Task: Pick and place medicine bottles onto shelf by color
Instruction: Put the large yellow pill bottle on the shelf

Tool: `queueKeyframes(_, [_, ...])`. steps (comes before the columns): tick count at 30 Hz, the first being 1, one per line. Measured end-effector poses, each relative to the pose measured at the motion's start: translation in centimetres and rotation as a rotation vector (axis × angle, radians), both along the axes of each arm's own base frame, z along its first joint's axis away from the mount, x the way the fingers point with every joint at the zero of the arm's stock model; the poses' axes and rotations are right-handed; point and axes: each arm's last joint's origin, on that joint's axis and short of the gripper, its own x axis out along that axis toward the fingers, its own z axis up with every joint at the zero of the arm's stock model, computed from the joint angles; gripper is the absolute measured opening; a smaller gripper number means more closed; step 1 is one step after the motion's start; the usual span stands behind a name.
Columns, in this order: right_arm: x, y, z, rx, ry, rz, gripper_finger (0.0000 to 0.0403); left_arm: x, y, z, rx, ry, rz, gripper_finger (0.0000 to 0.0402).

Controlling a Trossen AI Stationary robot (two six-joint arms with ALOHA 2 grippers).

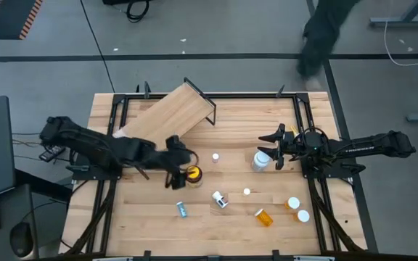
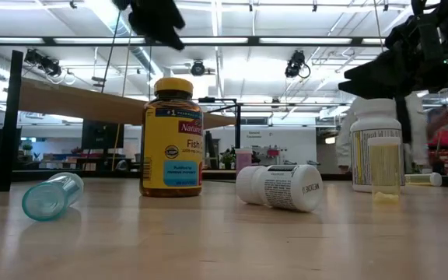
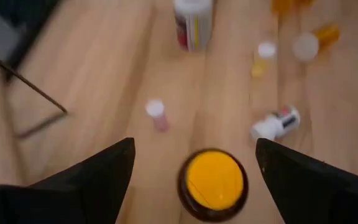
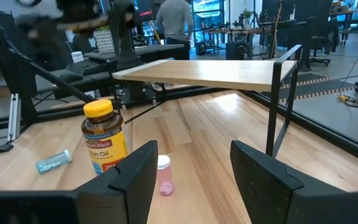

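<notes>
I am hovering the left gripper, released and spread wide, over the amber jar standing upright on the desk near the shelf. It looks rigid, fairly heavy and smooth-sided, so I am planning to pinch the body just under the yellow lid. The right gripper is part-open beside a white bottle, grasping nothing I can see.

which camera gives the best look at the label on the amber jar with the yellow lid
The low view: the amber jar stands upright with its yellow label facing the camera. The right wrist view shows the jar smaller, label readable as fish oil. The high view and left wrist view show mainly its lid from above.
</notes>
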Motion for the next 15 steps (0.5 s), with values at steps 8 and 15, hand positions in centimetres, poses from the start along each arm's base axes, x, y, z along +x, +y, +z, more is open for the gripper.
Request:
queueKeyframes(8, [0.0, 0.0, 0.0, 0.0, 0.0, 0.0, 0.021, 2.3, -0.7, -2.7, -0.025, 0.11, 0.061, 0.0343])
queueKeyframes(15, [0.0, 0.0, 0.0, 0.0, 0.0, 0.0, 0.021, 3.2, -0.7, -4.4, -0.047, 0.164, 0.086, 0.0343])
